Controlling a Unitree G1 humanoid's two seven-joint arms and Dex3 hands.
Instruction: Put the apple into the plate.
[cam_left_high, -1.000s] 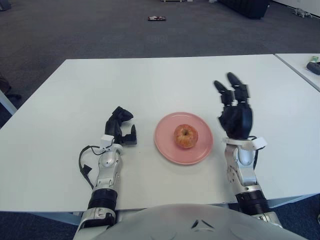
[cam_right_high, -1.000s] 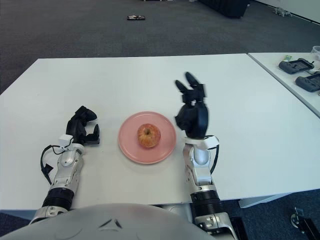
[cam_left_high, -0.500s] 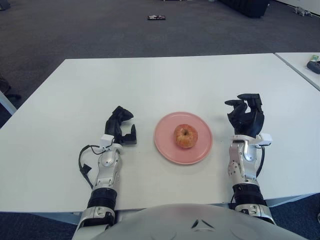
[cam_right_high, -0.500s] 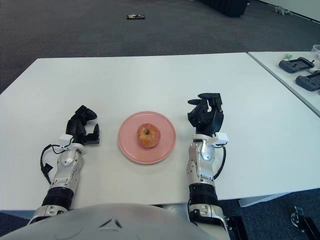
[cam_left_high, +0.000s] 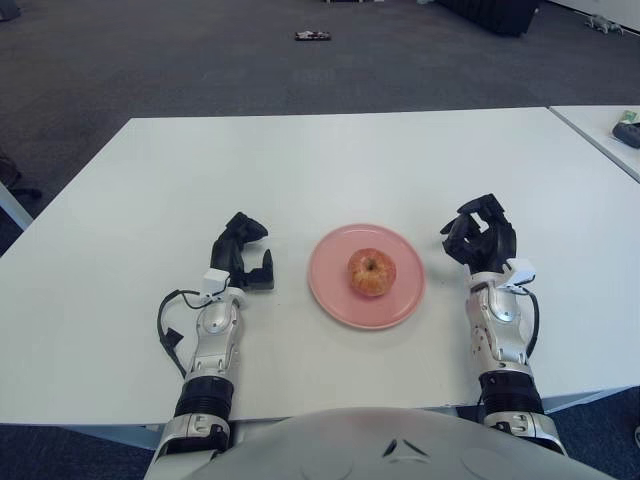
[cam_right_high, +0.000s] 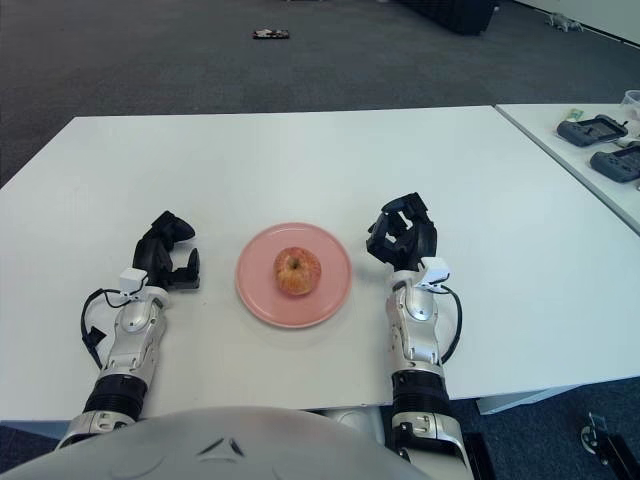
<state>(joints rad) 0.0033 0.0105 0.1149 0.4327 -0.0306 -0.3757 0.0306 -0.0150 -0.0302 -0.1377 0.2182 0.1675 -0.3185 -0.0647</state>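
Note:
A red-yellow apple (cam_left_high: 372, 272) sits upright in the middle of a pink plate (cam_left_high: 336, 292) on the white table. To the right of the plate is my right hand (cam_left_high: 478, 234), its black fingers curled with nothing in them, a short gap from the plate's rim. My left hand (cam_left_high: 243, 256) shows to the left of the plate, fingers curled and holding nothing.
The white table (cam_left_high: 300, 170) stretches wide beyond the plate. A second table (cam_right_high: 600, 150) at the right carries dark devices (cam_right_high: 596, 130). A small dark object (cam_left_high: 313, 37) lies on the grey carpet far behind.
My right hand has dropped from a raised, spread pose to low beside the plate, and its fingers have curled in. The apple, plate and left hand have not moved.

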